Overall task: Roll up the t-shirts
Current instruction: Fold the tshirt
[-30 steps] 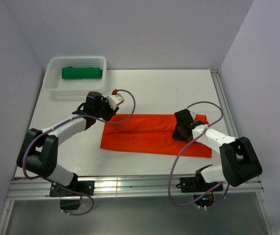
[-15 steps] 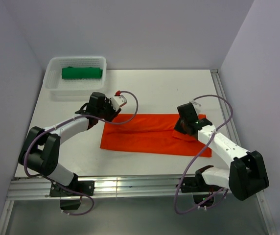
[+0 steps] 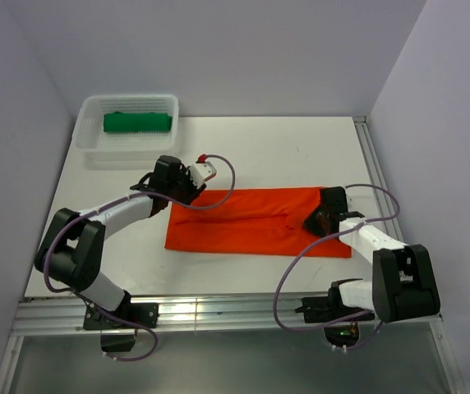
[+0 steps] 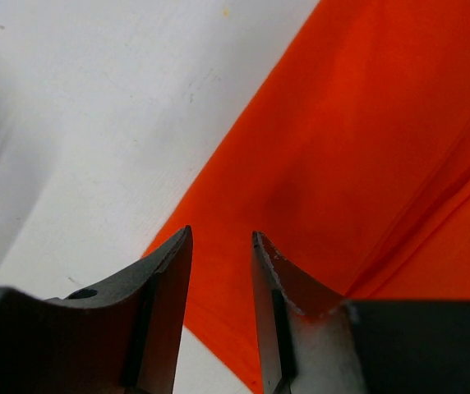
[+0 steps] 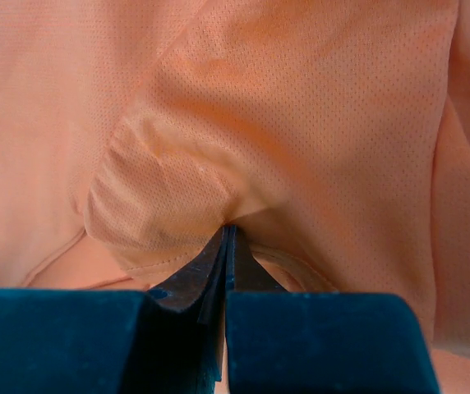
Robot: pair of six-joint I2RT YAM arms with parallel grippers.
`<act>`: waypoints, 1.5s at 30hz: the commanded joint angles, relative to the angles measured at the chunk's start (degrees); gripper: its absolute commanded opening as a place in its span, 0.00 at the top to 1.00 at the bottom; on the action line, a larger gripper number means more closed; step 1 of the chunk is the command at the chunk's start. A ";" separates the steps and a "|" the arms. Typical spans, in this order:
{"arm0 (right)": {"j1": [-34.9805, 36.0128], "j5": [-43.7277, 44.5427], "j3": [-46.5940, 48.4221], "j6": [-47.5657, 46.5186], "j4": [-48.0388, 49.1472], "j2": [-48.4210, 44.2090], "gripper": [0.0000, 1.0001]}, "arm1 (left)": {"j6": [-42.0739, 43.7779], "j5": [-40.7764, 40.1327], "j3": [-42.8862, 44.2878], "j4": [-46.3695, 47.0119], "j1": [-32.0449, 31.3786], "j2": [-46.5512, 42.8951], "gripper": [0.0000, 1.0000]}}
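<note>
White mesh basket (image 3: 91, 144) at your surface's (image 3: 284, 156) far-left corner holds the green t-shirt (image 3: 137, 122), rolled, lying left to right. The orange-red t-shirt (image 3: 247, 223) lies mid-surface as a long band, also left to right. Your right pincer (image 5: 227, 234) is clamped on its right end. Your left pincer (image 4: 221, 235) stands apart over its far-left corner, perhaps touching.

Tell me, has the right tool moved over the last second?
Yes. The right tool, shut on the orange t-shirt, went right, toward the table's right rail.
</note>
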 commanded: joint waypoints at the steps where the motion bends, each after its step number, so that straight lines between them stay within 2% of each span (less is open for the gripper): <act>1: -0.09 -2.42 0.60 0.11 1.50 2.02 1.00 | -0.01 -1.67 2.43 -1.18 -0.98 2.48 0.60; 7: 0.17 5.84 6.04 -3.05 -9.83 -8.34 1.00 | -0.71 -4.40 4.02 -2.76 -1.07 5.47 0.59; 11: 1.75 6.73 6.58 -3.24 -15.45 -12.48 1.00 | -2.46 -6.07 4.98 -2.33 -1.07 7.05 0.60; 16: 6.15 7.70 4.56 0.63 -17.84 -12.32 1.00 | -3.26 -8.88 7.27 -3.73 -0.98 9.86 0.61; 24: 6.24 9.36 1.65 3.71 -18.10 -12.05 1.00 | -4.14 -12.57 8.15 -3.99 -1.07 13.46 0.61; 30: 7.46 11.82 5.52 5.64 -21.09 -4.76 1.00 | -4.66 -13.28 8.68 -4.43 -1.07 14.96 0.61; 37: 8.00 11.03 5.69 6.26 -16.88 1.56 1.00 | -4.67 -15.21 7.37 -4.61 -1.07 15.05 0.62; 45: 5.72 12.35 16.93 1.43 -16.52 14.20 1.00 | -5.98 -15.73 4.72 -6.37 -1.07 11.89 0.62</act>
